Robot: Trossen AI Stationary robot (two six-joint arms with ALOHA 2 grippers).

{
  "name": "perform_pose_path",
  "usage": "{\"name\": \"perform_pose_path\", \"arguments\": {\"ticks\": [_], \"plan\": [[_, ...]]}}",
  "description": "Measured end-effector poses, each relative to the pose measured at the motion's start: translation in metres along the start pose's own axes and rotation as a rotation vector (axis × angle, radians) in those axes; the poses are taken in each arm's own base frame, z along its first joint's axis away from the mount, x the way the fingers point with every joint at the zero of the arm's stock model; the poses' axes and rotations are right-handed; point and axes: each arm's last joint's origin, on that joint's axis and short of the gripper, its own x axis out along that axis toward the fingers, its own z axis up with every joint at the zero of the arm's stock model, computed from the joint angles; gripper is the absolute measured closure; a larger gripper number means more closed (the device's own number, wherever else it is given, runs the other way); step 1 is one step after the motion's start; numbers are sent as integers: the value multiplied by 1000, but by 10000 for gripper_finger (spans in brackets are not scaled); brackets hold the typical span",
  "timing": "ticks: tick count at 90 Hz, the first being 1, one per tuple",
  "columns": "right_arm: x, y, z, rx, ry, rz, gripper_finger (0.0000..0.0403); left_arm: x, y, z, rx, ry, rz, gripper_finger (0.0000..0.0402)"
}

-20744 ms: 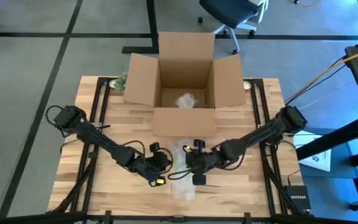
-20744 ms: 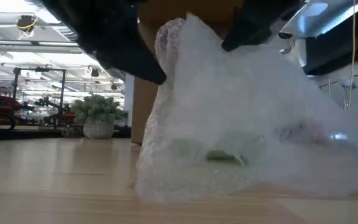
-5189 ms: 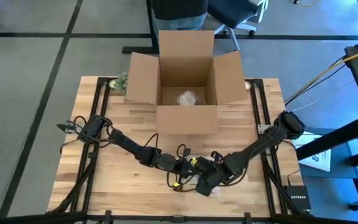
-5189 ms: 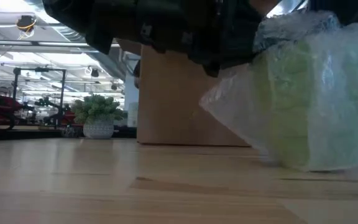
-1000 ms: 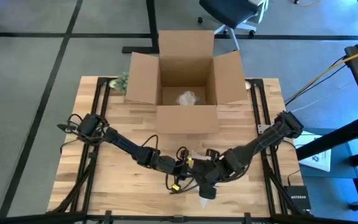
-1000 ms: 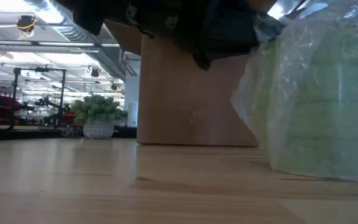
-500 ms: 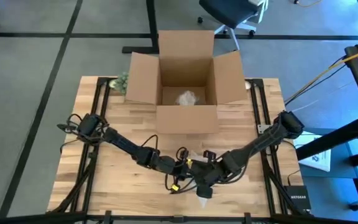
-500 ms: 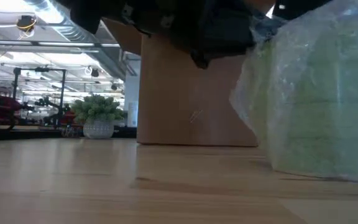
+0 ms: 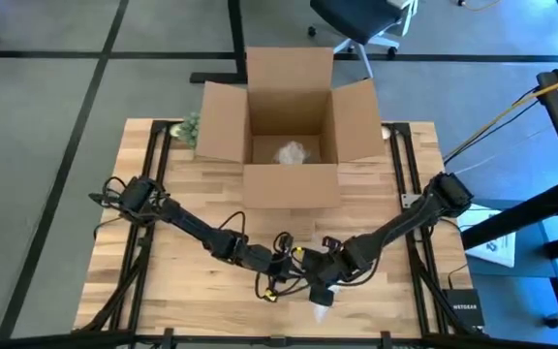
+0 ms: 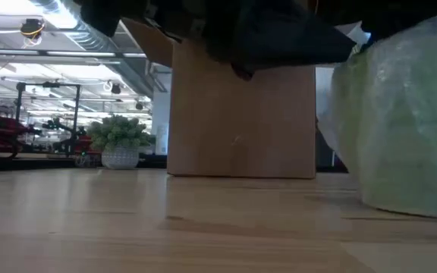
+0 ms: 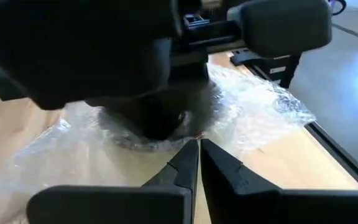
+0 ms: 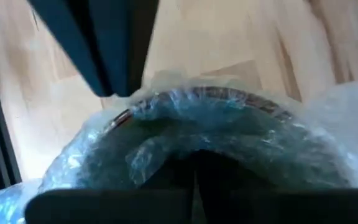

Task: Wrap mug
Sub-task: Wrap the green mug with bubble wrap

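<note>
While both arms crowd the near edge of the counter [image 9: 172, 291], well in front of the cardboard box [image 9: 291, 136], we find the wrapping step close to done: the mug [image 10: 412, 129], pale green through its cloudy skin, stands on the wood with the bubble wrap [image 11: 260, 115] drawn around it; in the level view it reads as a bundled cylinder to the right of the box, dark arm parts hanging over its top. From above, the left gripper [image 9: 281, 274] and the right gripper [image 9: 320, 281] meet over the bundle, directly before the box's front wall; a loose white tail of wrap shows just past them, toward the counter's near edge. Our left wrist camera shows that gripper's fingers [image 11: 185, 163] drawn together with only a thin slit between them and nothing pinched that we can make out, their tips poised just short of the wrapped rim; whether the right gripper is apart or clamped on the wrap we cannot tell, since its own camera is filled by the covered mouth of the mug. We judge the step in hand to be closing the wrap over the top; the next move, as we read it, calls for pushing or tucking the loose film into the mouth while the bundle is kept from tipping or sliding; a second wad of wrap [image 9: 290, 153] lies inside the box.
</note>
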Motion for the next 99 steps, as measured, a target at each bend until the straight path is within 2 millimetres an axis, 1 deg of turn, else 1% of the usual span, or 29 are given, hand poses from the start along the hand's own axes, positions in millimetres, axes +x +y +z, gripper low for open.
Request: {"name": "perform_pose_path", "arguments": {"ticks": [6, 16, 35, 43, 49, 55, 61, 65, 74, 80, 89, 95, 99], "plan": [[-1, 0, 0, 0, 3, 3, 402, 0, 0, 0, -1, -2, 0, 402], [-11, 3, 3, 0, 26, -2, 402, 0, 0, 0, 0, 3, 0, 402], [-52, 12, 15, -21, 65, -16, 402, 0, 0, 0, -1, 0, 0, 402], [-64, 14, 18, -25, 72, -33, 402, 0, 0, 0, -1, 0, 0, 402], [-67, 17, 21, -22, 44, -9, 402, 0, 0, 0, -1, 1, 0, 402], [-63, 19, 22, -22, 16, 21, 402, 0, 0, 0, -1, -1, 0, 402], [-50, 21, 23, -20, 3, 35, 402, 0, 0, 1, -1, -2, 0, 402], [-38, 20, 21, -20, 11, 28, 402, 0, 0, 1, -1, -1, 0, 402], [-6, 13, 10, -19, 98, -21, 402, 0, 0, 1, -1, -1, 0, 402], [8, 9, 4, -14, 146, -34, 402, 0, 0, 1, -1, -2, 0, 402], [18, 6, 1, -10, 185, -42, 402, 0, 0, 1, -1, -2, 0, 402], [16, 8, 2, -14, 185, -43, 402, -1, 0, 1, -1, -3, 0, 402], [11, 11, 5, -23, 177, -36, 402, -1, 0, 1, -1, -2, 0, 402]]}}
